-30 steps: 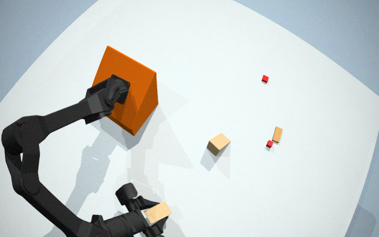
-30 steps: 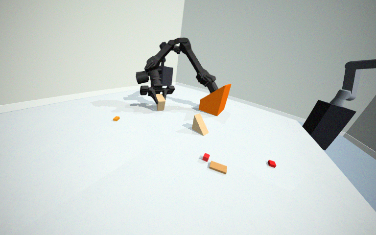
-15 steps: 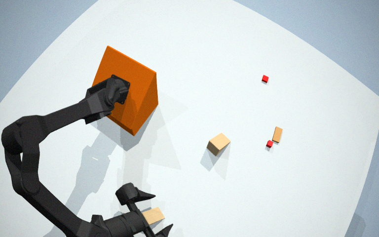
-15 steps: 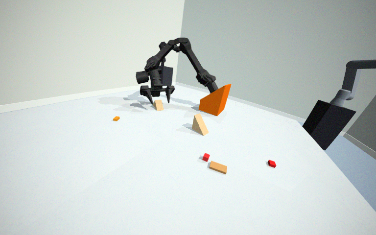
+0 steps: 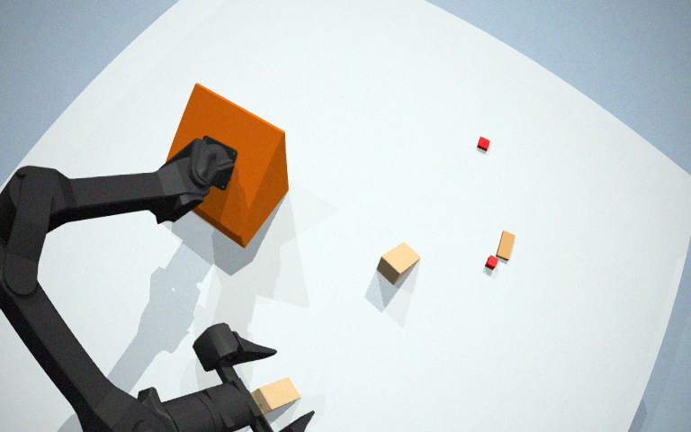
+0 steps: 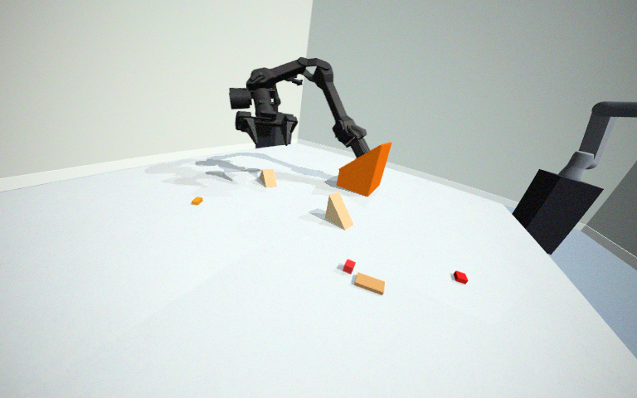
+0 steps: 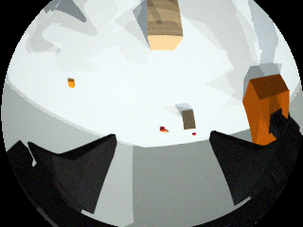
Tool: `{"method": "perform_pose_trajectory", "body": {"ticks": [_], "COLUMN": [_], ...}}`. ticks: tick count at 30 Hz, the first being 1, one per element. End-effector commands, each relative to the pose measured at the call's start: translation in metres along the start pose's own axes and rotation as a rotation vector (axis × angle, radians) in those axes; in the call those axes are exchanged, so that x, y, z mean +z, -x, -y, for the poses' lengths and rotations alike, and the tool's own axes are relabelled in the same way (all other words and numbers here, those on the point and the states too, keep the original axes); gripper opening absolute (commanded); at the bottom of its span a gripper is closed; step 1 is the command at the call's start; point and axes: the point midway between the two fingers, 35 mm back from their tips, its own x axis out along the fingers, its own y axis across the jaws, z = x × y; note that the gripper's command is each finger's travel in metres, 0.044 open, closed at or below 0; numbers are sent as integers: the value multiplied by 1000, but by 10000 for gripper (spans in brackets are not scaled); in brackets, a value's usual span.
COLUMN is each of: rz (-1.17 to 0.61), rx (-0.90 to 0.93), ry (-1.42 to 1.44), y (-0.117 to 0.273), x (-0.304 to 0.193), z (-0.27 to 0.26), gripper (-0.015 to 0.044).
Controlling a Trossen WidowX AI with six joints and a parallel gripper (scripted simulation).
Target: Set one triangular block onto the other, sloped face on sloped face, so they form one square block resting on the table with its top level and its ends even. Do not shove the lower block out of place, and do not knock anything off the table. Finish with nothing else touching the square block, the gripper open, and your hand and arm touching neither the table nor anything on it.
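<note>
One tan triangular block [image 5: 280, 391] [image 6: 269, 178] [image 7: 165, 24] stands on the table near the arm, partly hidden by the hand in the top view. The other tan triangular block [image 5: 399, 259] [image 6: 337, 211] [image 7: 188, 119] stands well apart from it, upright with its slope steep. The two do not touch. My gripper [image 5: 294, 382] [image 6: 273, 145] [image 7: 165, 138] is open wide and empty. It hangs above the table, over the near block in the top view and behind and above it in the exterior view. No block is between the fingers.
A large orange wedge [image 5: 255, 121] [image 6: 359, 176] [image 7: 270, 87] stands beside the arm's lower links. Red cubes [image 5: 483, 143] [image 5: 491, 262] [image 6: 348, 266] [image 6: 460, 276] and a flat tan block [image 5: 505, 245] [image 6: 369, 283] lie beyond the far triangular block. A small orange block [image 6: 196, 201] [image 7: 71, 83] lies apart.
</note>
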Motion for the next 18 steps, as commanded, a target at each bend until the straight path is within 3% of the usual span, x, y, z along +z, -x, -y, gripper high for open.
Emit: {"method": "perform_pose_trajectory", "body": {"ticks": [1, 7, 11, 18], "rz": [13, 45, 48, 46], "rx": [2, -3, -3, -4], "ry": [0, -3, -3, -4], "y": [11, 46, 50, 9], "x": [28, 107, 116, 120], "z": [-6, -1, 1, 0], "gripper": [440, 440, 440, 440]}}
